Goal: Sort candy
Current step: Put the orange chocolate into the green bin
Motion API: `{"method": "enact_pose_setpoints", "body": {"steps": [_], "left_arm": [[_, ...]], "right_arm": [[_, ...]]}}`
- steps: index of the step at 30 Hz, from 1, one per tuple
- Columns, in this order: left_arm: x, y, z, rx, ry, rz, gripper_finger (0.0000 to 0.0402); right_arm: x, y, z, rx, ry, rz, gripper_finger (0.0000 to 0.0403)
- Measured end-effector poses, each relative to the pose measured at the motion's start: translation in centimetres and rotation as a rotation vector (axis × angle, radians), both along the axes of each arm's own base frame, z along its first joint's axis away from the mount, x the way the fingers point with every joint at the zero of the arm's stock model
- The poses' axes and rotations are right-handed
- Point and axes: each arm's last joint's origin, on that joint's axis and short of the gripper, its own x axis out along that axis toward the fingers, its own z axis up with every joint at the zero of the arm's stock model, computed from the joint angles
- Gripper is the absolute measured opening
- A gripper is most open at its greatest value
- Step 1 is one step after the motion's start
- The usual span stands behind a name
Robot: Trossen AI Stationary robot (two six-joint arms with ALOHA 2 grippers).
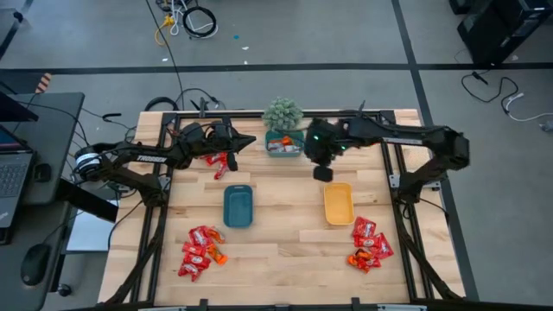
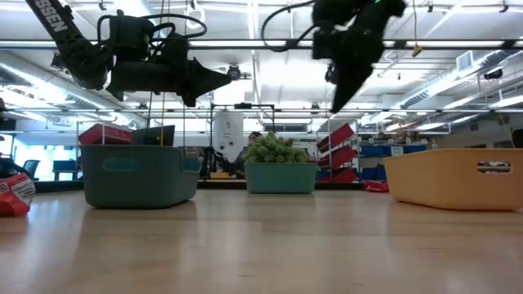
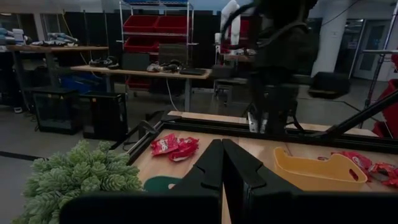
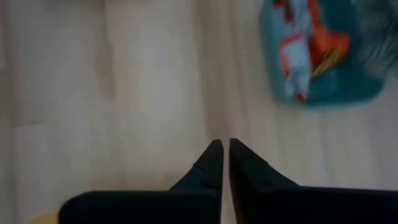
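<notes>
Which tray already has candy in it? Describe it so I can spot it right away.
Start at the small green potted plant at the table's far edge, midway between the two arms. The small teal tray sits right in front of it, beside the right pincer. Unlike the darker blue tray and the yellow tray nearer mid-table, it holds wrapped candy.

Even, bright indoor light from ceiling strip fixtures, seen glowing in the low view. Table (image 1: 276, 250) top evenly lit; shadows beneath arms soft and faint. Low view: both arms read as dark silhouettes against the bright ceiling. Right wrist view heavily motion-blurred; teal tray (image 4: 323, 93) and its contents smeared. Left wrist view: near plant (image 3: 81, 177) slightly soft, background dimmer.
</notes>
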Motion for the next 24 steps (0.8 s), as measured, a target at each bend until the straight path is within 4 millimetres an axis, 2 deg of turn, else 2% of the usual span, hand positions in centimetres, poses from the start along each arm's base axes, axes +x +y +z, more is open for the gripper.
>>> {"method": "enact_pose_setpoints", "body": {"steps": [3, 8, 17, 20, 24], "left_arm": [[0.0, 0.0, 0.0, 0.000, -0.001, 0.000, 0.0005], [0.0, 0.0, 0.0, 0.001, -0.001, 0.000, 0.0005], [0.0, 0.0, 0.0, -0.002, -0.001, 0.000, 0.0005], [0.0, 0.0, 0.0, 0.000, -0.002, 0.000, 0.0005], [0.0, 0.0, 0.1, 0.004, -0.005, 0.000, 0.0005]], "right_arm": [[-1.6, 2.0, -0.2, 0.059, 0.034, -0.062, 0.0016], [-4.4, 5.5, -1.4, 0.154, 0.095, -0.148, 0.0003], [-9.1, 11.5, -2.3, 0.351, 0.117, -0.195, 0.0010], [-10.2, 13.4, -2.9, 0.392, 0.129, -0.197, 0.0020], [-10.5, 15.9, -3.9, 0.445, 0.102, -0.138, 0.0042]]}}
